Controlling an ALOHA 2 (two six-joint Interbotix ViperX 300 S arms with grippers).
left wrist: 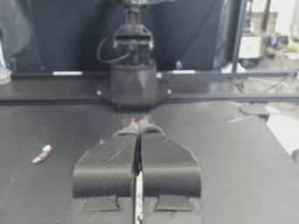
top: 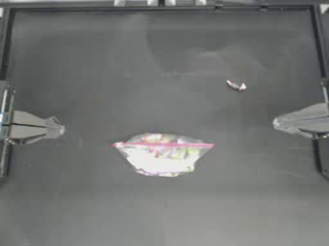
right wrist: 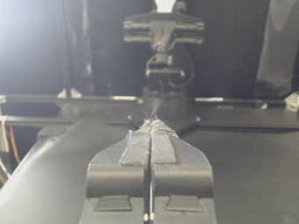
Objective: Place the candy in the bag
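Note:
The bag lies flat near the middle of the table, clear plastic with a pink-red strip along its far edge and pale, multicoloured contents. The candy is a tiny white sweet with a red-orange mark, lying apart from the bag toward the back right; it also shows as the candy on the dark table in the left wrist view. My left gripper is drawn back at the left edge, jaws shut and holding nothing. My right gripper is parked at the right edge, also shut and holding nothing. Both are far from the candy and bag.
A dark table top is bordered by a raised frame along the back and sides. In each wrist view the opposite arm's base stands at the far table edge, as with the right arm and the left arm.

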